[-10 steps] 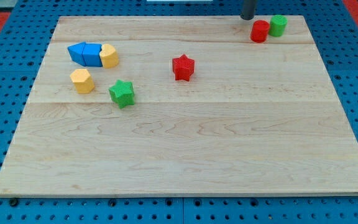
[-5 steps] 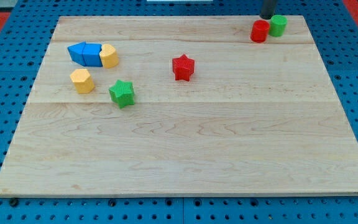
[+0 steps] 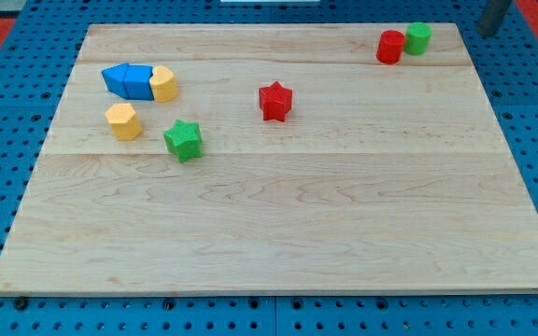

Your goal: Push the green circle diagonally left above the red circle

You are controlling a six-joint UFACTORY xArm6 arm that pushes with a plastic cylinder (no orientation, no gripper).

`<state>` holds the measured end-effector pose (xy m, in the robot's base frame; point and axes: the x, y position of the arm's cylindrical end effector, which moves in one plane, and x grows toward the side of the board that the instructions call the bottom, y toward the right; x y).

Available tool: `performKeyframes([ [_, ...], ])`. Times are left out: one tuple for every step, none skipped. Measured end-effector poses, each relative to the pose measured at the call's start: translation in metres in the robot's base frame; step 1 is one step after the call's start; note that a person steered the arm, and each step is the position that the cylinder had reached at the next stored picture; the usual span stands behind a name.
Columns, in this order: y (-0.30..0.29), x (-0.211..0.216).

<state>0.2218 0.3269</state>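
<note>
While the green circle (image 3: 418, 37) sits touching the red circle (image 3: 390, 46) at the table's (image 3: 278, 233) top right, my tip (image 3: 489, 33) has shifted rightward, past both; no pincer exists, so approach from the right looks feasible.

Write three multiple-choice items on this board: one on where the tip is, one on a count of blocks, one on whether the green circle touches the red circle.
1. Where is my tip?
A. Off the board's top right corner, to the view's right of the green circle
B. Between the two stars
C. Beside the blue block

2. How many star-shaped blocks lie on the board?
A. One
B. Two
C. Four

3. How do the green circle and the red circle stand?
A. Far apart
B. Stacked
C. Side by side, touching or nearly so

Answers: 1 A, the rod ends over the blue pegboard past the corner. 2 B, a red star and a green star. 3 C, no clear gap shows between them.
</note>
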Motion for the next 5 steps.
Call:
performKeyframes([
  [-0.001, 0.000],
  [-0.022, 0.000],
  [-0.075, 0.000],
  [-0.124, 0.000],
  [-0.124, 0.000],
])
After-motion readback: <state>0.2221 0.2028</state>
